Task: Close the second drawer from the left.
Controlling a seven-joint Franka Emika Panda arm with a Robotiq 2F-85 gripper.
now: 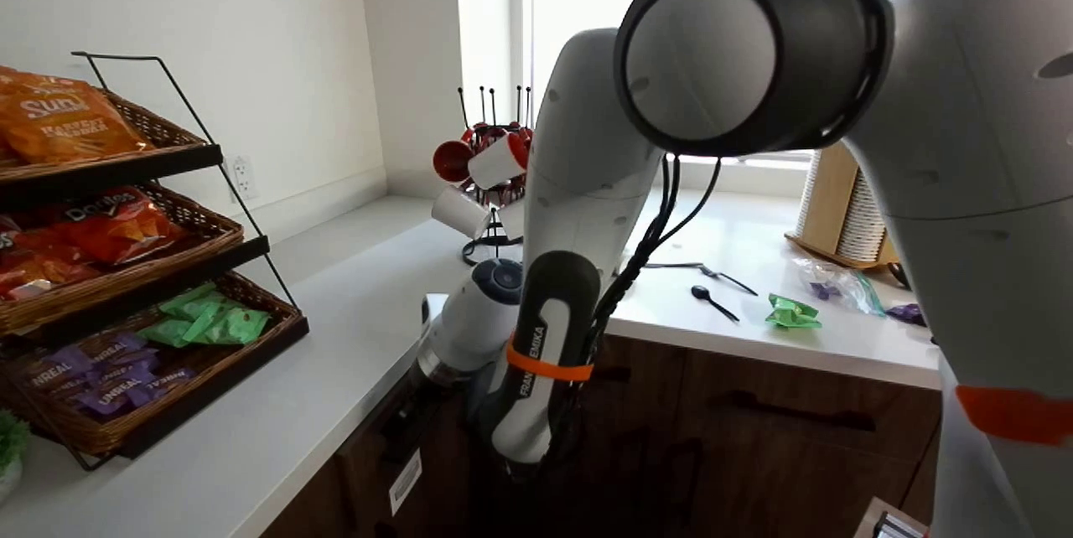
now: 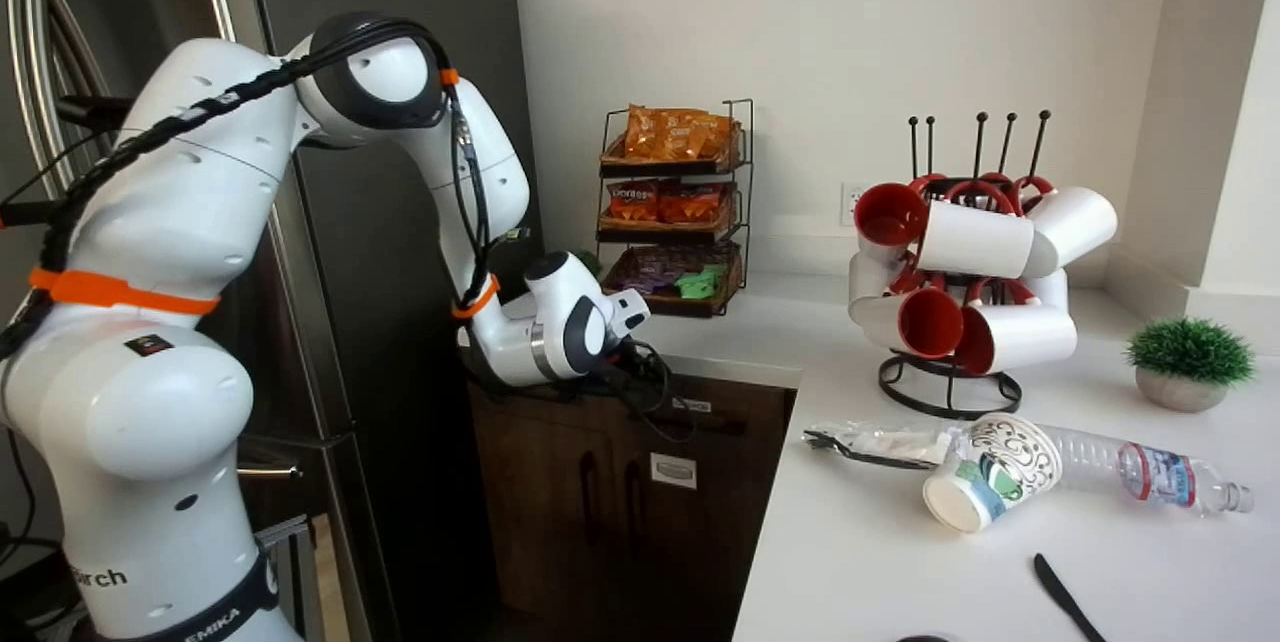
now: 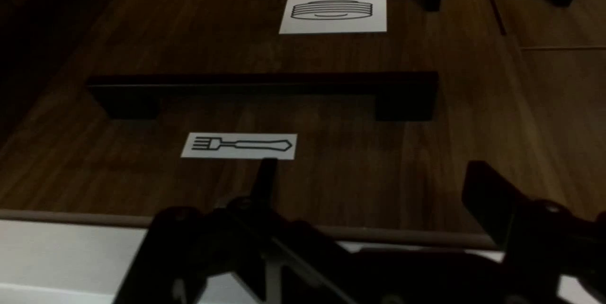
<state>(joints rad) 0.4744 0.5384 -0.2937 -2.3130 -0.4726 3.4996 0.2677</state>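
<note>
The second drawer from the left point(image 3: 341, 171) seems to be the dark brown front with a fork label point(image 3: 239, 146) that fills the wrist view, which stands upside down. Its long dark handle point(image 3: 265, 80) lies ahead of my fingertips. The drawer front also shows dimly in an exterior view point(image 2: 752, 400), partly behind the gripper. My gripper point(image 3: 373, 164) is open and empty, its fingers wide apart in front of the drawer front near its top edge. I cannot tell whether they touch it, or how far the drawer stands out.
The white counter edge point(image 3: 61, 252) runs along the drawer's top. A cabinet door with a plate label point(image 2: 673, 470) is below. A snack rack point(image 2: 672, 252) and a mug stand point(image 2: 950, 392) stand on the counter. A dark fridge point(image 2: 400, 222) is beside the arm.
</note>
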